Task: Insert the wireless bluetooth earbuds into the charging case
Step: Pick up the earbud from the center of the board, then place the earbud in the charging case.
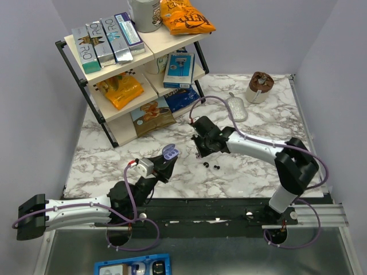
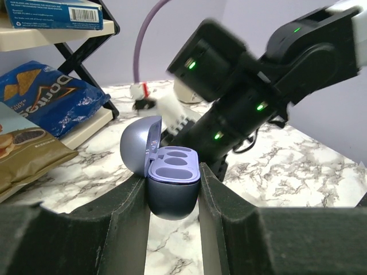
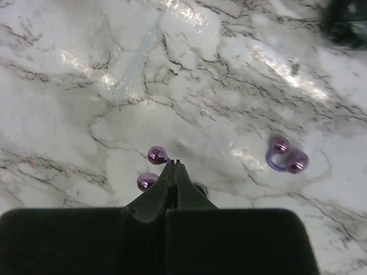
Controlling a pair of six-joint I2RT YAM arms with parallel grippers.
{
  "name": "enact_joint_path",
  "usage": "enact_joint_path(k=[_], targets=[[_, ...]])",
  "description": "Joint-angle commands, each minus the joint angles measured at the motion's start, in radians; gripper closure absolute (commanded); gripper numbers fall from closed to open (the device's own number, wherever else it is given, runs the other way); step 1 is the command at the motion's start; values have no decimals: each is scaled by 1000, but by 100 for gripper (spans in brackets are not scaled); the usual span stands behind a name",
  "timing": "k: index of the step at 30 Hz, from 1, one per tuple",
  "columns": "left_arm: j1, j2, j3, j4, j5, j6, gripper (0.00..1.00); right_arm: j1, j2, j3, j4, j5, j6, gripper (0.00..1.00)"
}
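Note:
My left gripper (image 1: 166, 163) (image 2: 173, 175) is shut on the lilac charging case (image 1: 170, 152) (image 2: 169, 200) and holds it above the marble table. The lid stands open and both wells show empty. My right gripper (image 1: 203, 153) (image 3: 175, 163) points down at the table just beyond the case, its jaws pressed together. One purple earbud (image 1: 206, 164) (image 3: 157, 154) lies at its tips: both shiny balls sit left of the fingers, and the lilac band runs in between the tips. The other earbud (image 1: 217, 167) (image 3: 287, 157) lies loose on the marble to the right.
A three-tier shelf rack (image 1: 77, 71) with boxes and snack bags stands at the back left. A brown cup (image 1: 260, 86) and a white mesh pad (image 1: 237, 107) lie at the back right. A blue tray (image 1: 132, 268) sits below the table's near edge.

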State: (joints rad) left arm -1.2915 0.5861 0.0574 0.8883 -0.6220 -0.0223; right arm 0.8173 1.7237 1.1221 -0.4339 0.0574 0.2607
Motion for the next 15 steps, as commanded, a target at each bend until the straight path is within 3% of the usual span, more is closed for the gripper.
enact_joint_path(k=[1,3,9,15], targets=[[-6,-9,-96,18,-41,15,100,5,-150,-10,-81,131,-87,100],[-6,-3,-97,21,-32,15,100,8,-217,-19,-98,160,-109,100],[7,52,-88,66,13,-56,100,111,-390,-28,-117,458,-196,100],[63,115,-2,58,237,-85,100,235,-617,-68,-47,674,-351,99]])
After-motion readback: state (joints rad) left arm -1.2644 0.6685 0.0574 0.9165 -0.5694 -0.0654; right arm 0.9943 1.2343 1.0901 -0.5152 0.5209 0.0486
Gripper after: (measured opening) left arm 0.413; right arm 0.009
